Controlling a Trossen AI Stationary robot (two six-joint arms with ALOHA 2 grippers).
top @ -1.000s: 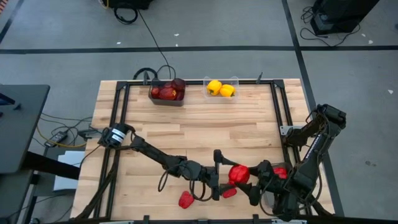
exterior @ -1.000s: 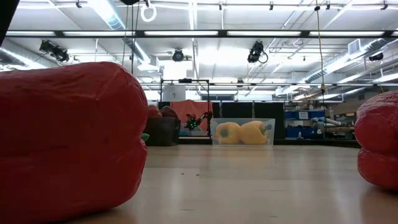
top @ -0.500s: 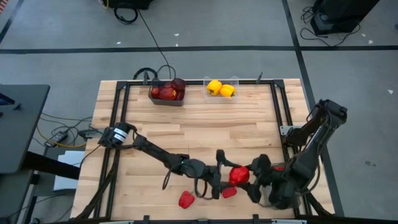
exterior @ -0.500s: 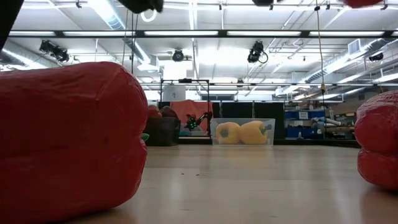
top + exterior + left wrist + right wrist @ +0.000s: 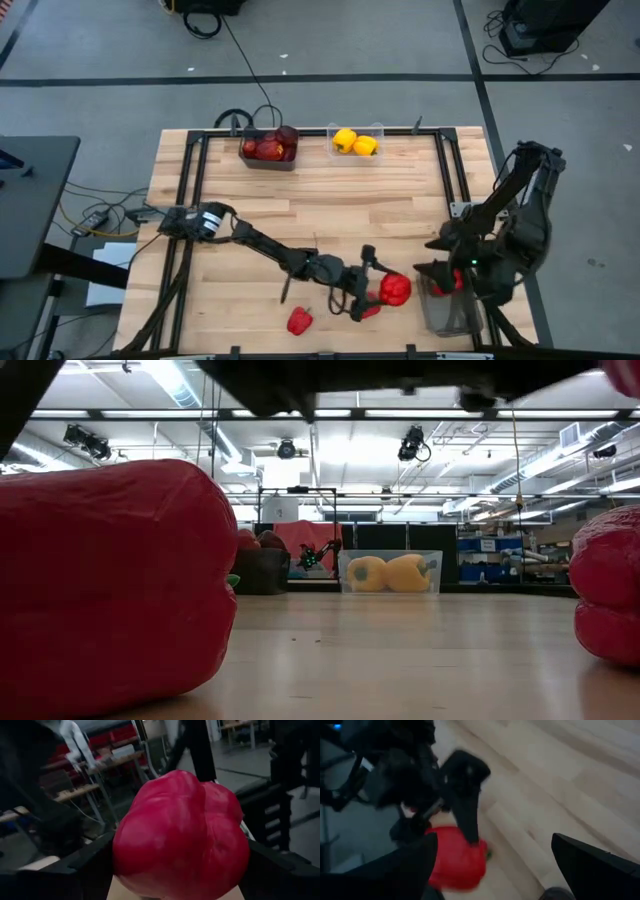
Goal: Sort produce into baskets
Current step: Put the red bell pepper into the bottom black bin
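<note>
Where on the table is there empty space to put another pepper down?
The wide middle of the table is bare, between the dark bin and clear bin at the far edge and the arms near the front. It is crowded at the front: the left gripper holds a red pepper, loose peppers lie beside it, and the right gripper is open over the bin there.

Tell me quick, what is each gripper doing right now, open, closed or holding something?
Left gripper: closed on a bright red bell pepper, fingers on both sides.
Right gripper: open, holding nothing, near the table's right edge.
</note>
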